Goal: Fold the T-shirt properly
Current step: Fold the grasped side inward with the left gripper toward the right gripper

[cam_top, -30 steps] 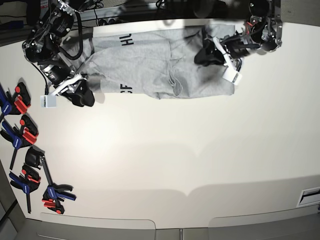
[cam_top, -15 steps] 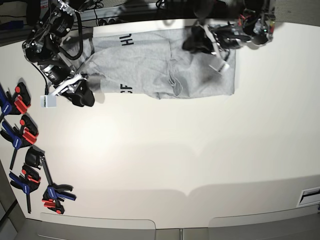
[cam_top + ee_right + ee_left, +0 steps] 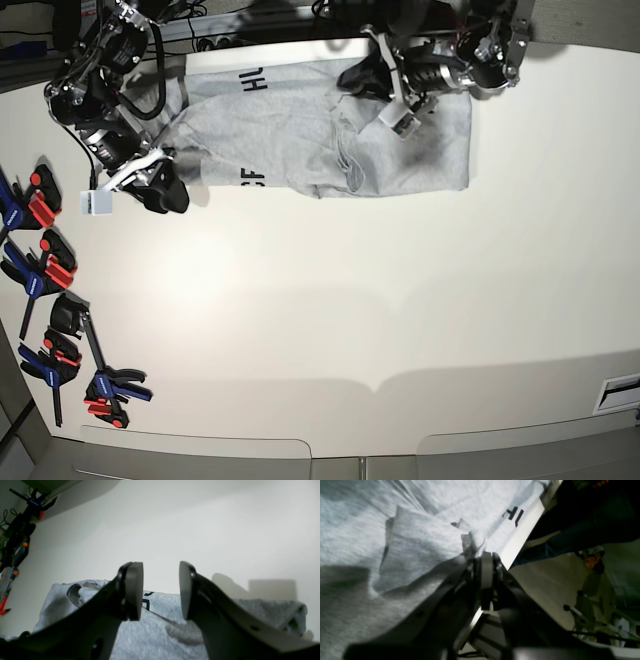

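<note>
At the far edge of the table, the left gripper has its 2 jaws pressed together, and a thin pinch of grey cloth appears caught at their tips; in the blurred left wrist view I cannot be sure how much fabric is held. Outward from it spreads the T-shirt, lying partly folded along that far edge, its long axis running side to side in the base view, black lettering showing near the end by the right arm. The right gripper stands half open and holds nothing, poised just off the shirt's near edge at that lettered end. The left arm is the nearer to the cloth it works: it sits over the shirt's far long edge, toward the unlettered end, so any fold would likely carry that edge toward the near side. Blue and red clamps lie close together along the table's left edge in the base view.
</note>
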`<state>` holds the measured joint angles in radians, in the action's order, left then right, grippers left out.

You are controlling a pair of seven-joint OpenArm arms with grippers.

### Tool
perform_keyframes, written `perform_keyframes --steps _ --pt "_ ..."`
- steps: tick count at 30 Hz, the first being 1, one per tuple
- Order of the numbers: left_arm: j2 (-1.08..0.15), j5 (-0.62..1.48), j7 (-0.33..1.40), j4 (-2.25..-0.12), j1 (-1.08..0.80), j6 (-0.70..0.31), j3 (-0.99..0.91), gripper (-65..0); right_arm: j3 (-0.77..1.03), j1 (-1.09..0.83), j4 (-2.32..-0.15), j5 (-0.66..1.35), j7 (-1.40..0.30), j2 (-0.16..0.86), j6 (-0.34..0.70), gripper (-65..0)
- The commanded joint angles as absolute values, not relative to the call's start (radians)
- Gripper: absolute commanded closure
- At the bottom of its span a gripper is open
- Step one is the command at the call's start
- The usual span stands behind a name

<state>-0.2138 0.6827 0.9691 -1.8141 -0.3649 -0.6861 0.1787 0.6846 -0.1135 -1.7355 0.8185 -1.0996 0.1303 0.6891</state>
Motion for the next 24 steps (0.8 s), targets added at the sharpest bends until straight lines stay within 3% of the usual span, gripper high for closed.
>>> perform_keyframes --steps 1,3,8,16,22,24 --pt "-0.214 0.707 0.965 -1.835 -0.363 -0.698 0.179 0.0 0.687 -0.102 -1.755 0.845 -1.076 0.144 0.698 -22.0" --pt "-0.215 0.707 0.973 -1.835 -0.365 -0.698 0.179 -0.3 0.687 -0.102 -1.755 0.845 -1.076 0.144 0.698 -22.0" --pt "-0.215 0.735 0.973 -1.835 -0.366 -0.698 0.179 -12.4 0.687 -0.102 -1.755 0.845 -1.076 0.144 0.698 -22.0" --pt "-0.220 0.791 0.999 -1.887 -0.363 -0.698 0.157 -13.6 0.687 -0.102 -1.755 0.845 -1.068 0.144 0.698 -22.0" --pt "-0.219 0.819 0.951 -2.056 -0.363 -0.698 0.084 -22.5 0.687 -0.093 -1.755 0.844 -1.041 0.154 0.698 -22.0" --pt "-0.219 0.795 0.904 -2.082 -0.367 -0.698 0.046 -22.7 0.687 -0.080 -1.755 0.833 -1.040 0.168 0.698 -22.1"
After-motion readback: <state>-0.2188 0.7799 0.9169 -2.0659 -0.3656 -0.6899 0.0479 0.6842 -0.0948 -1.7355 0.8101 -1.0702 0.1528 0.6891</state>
